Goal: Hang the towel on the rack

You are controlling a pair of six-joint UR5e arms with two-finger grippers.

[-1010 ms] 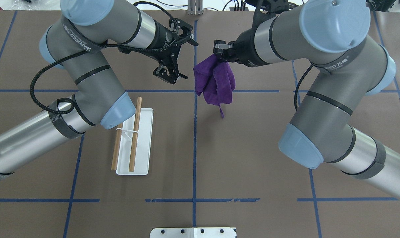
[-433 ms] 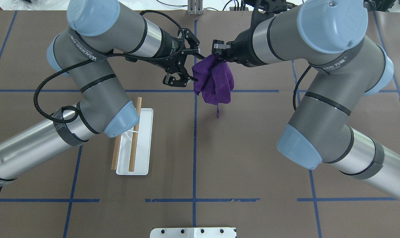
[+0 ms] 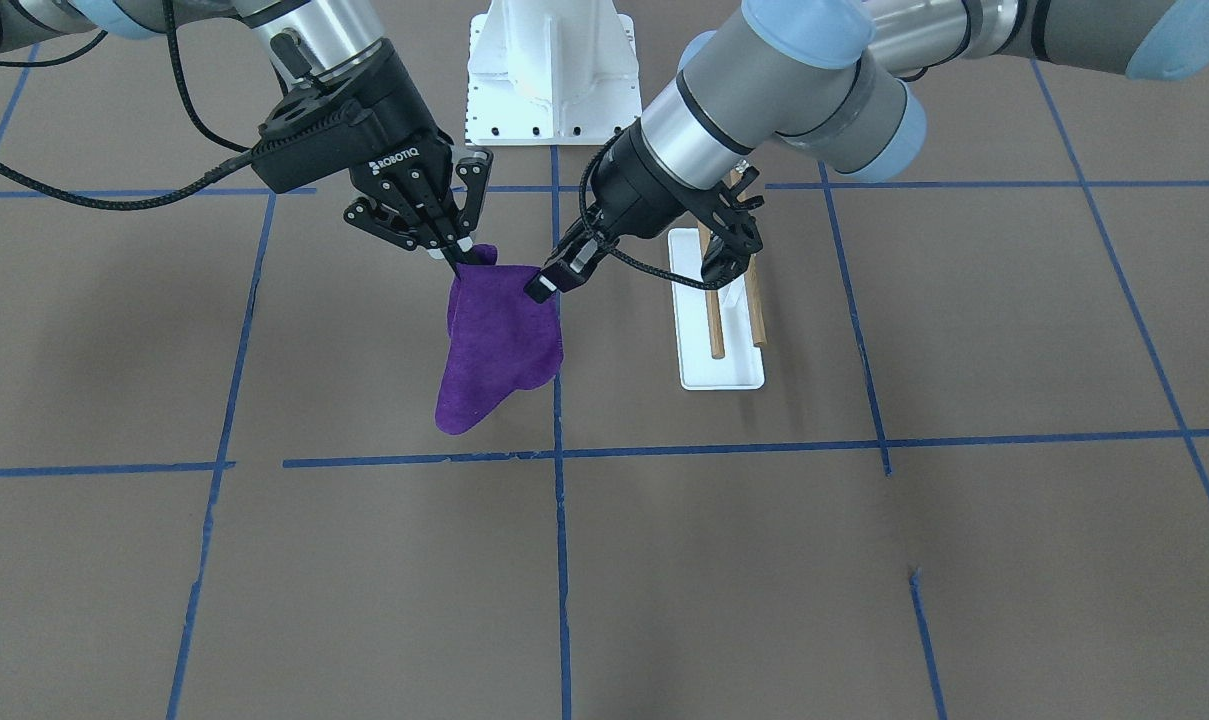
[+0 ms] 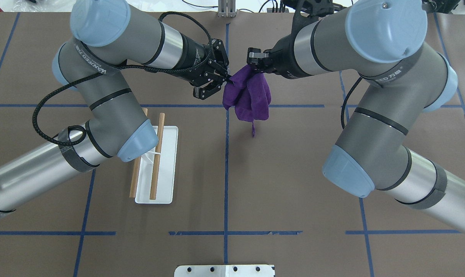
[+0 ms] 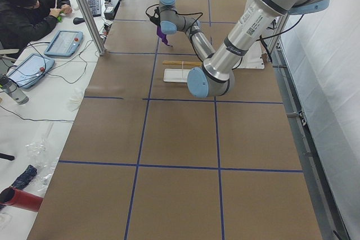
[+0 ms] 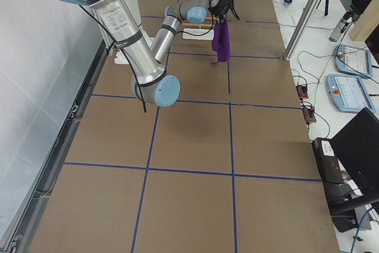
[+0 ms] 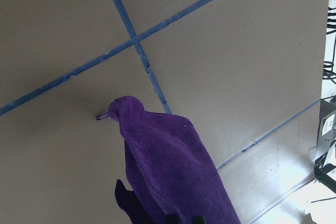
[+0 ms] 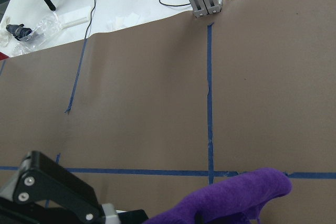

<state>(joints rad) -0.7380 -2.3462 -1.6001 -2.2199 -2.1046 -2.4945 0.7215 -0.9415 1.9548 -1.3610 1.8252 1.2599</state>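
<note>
The purple towel hangs bunched from my right gripper, which is shut on its top edge above the table. In the front view the towel droops below that gripper. My left gripper is nearly shut and right beside the towel's left edge, with both fingertips closing on the upper corner. The left wrist view shows the towel hanging close below. The rack stands left of centre, its two wooden rods bare.
My left arm's elbow hangs over the rack's far end. The white robot pedestal is at the table's near edge. Blue tape lines cross the brown table. An operator sits beyond the far edge.
My left gripper has swung right and closed in on the towel, from a clear gap to both fingers closing on its left edge. The right gripper and towel have hardly moved.
</note>
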